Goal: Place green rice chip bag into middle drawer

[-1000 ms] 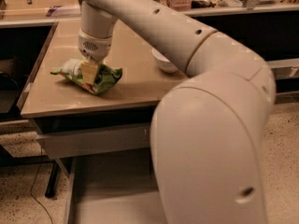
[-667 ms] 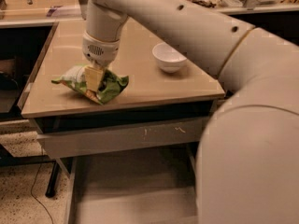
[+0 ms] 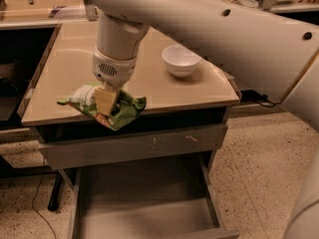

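- The middle drawer stands open nearest. I would lower over the centre of its floor, clear of the side walls, before letting go.
- Just above it, the scratched drawer front needs clearing on the way out and down.
- The gripper, fingers clamped on the green rice chip bag, hangs at the table near edge.
- The white bowl sits farther right.

A thick, smooth, cream-white robot arm dotted with small dark round holes narrows to a rounded white wrist cylinder bearing a circular perforated grille, ending in a gripper with blocky pale-yellow fingers at the counter's front edge, towards its left corner.
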Robot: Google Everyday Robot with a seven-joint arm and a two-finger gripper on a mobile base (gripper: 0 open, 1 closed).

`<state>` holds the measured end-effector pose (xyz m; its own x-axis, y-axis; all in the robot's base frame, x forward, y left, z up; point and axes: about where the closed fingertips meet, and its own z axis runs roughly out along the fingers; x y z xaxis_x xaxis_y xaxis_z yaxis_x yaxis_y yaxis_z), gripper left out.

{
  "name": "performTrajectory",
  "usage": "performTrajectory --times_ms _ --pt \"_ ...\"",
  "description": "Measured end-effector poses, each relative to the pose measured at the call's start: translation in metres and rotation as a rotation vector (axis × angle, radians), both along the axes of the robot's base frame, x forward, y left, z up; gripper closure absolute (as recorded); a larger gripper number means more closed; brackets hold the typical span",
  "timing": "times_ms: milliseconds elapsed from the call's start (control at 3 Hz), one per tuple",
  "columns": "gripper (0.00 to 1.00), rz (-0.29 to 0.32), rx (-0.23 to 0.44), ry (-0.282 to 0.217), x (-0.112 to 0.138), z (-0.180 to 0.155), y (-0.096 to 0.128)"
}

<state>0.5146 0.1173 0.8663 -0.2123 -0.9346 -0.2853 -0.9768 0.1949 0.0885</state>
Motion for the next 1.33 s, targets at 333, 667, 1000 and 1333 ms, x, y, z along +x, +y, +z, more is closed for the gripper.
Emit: performTrajectory --times_ms 333,667,1000,1333 --pt "1.0 -0.057 -0.002 0.023 -0.035 0.007 -0.016" --pt "1.0 -0.147 -0.017 0.083 -0.078 -0.01 -0.038" --pt "1.0 -0.206 -0.033 0.21 -0.117 -0.064 -0.067" --pt "1.0 -0.206 -0.032 0.209 -0.117 -0.063 -0.067"
